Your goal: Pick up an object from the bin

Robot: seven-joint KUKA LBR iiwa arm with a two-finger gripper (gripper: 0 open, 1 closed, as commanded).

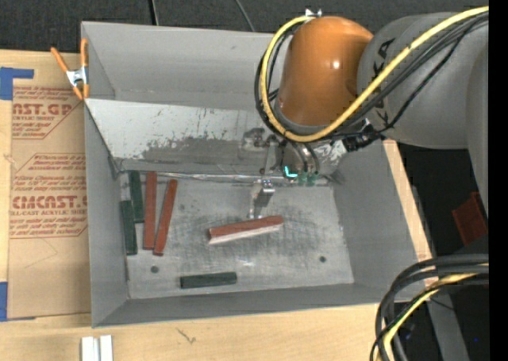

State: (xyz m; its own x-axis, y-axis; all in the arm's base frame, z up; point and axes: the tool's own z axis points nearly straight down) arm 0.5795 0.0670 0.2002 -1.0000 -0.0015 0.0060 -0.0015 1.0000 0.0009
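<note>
**Gripper low over the reddish-brown stick at mid-floor**

You have the gripper down near the floor of the bin, a little right of centre, hanging below the arm's orange cover. Its tip comes down at the upper edge of a flat reddish-brown stick, over the stick's right half. You cannot tell from this view how far the gripper is open, nor whether it touches the stick. Nothing can be seen in its grip.

The reddish-brown stick lies flat on the floor, near the middle of the bin. Its long axis runs almost straight across the view, left to right, with a slight tilt. The right end sits a touch higher in the picture, toward the back wall, and the left end sits lower, toward the front. It lies alone, apart from everything else.

Along the left wall you will see a small group lying lengthwise front to back. There are two red-brown sticks side by side, leaning slightly, and beside them two dark green pieces closer to the wall. One more dark green bar lies near the front edge of the floor. It points left to right, roughly parallel to the reddish-brown stick and well apart from it.
</note>
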